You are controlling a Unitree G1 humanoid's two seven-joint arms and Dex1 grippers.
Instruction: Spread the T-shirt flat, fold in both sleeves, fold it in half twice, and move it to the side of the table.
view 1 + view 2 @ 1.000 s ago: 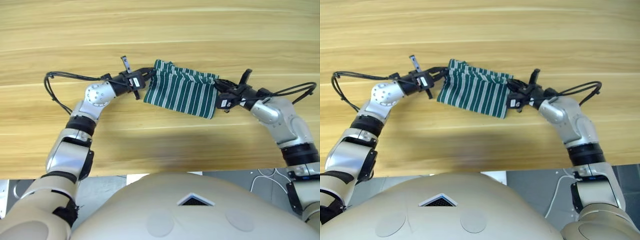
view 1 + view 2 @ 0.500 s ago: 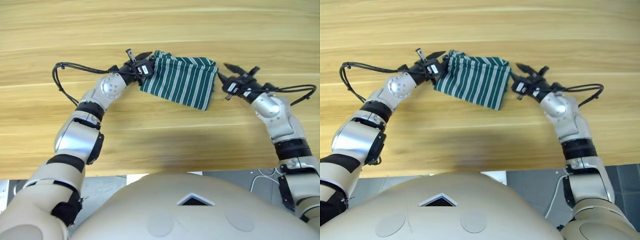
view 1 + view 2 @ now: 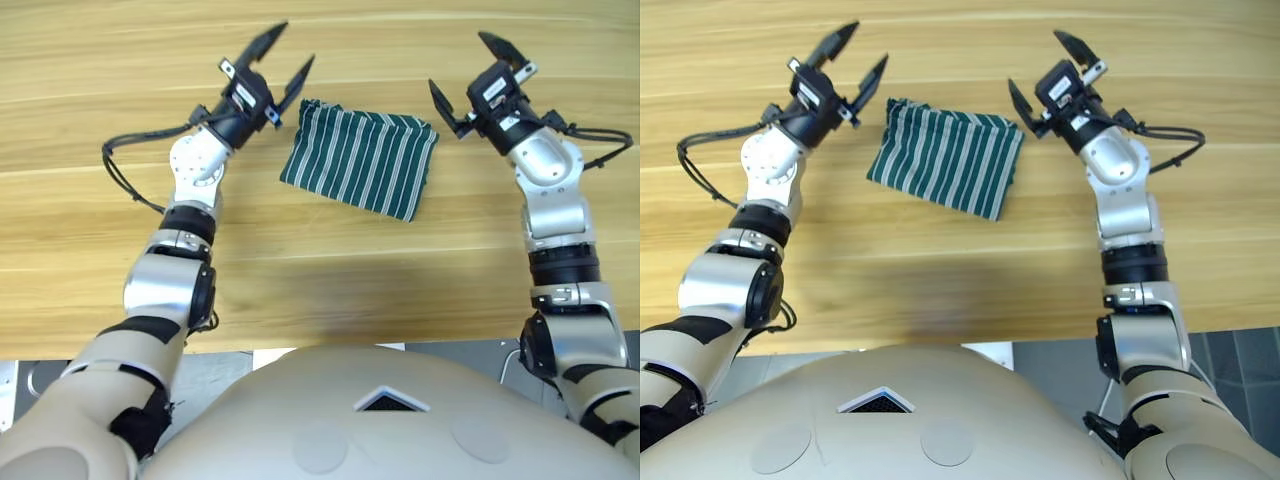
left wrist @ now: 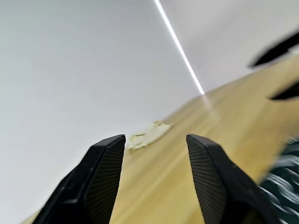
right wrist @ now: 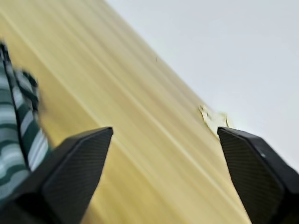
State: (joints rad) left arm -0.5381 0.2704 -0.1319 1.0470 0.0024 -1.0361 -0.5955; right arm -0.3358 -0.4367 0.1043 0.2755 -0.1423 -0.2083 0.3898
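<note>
- Letting go is the news: the left gripper (image 3: 292,48) and the right gripper (image 3: 458,62), which a second ago pinched the two short ends of the T-shirt (image 3: 360,168), now stand lifted off it on either side.
- Both have their fingers spread wide and hold nothing.
- The T-shirt lies on the desk (image 3: 320,290) as a small striped rectangle between the two grippers, a little askew, touched by neither. It has flattened since the release, the bunched upper edge now lying smoother.
- My reading is that another fold is still to come before carrying the bundle to the side of the desk (it sits roughly mid-desk now).
- How many layers the bundle has cannot be counted from above, and the sleeves are out of sight inside it.
- The head views cut off the desk's side edges, so how far the T-shirt lies from either side cannot be judged.
- Both wrist views are motion-blurred: the cloth appears as a striped smear at the frame edge.
</note>
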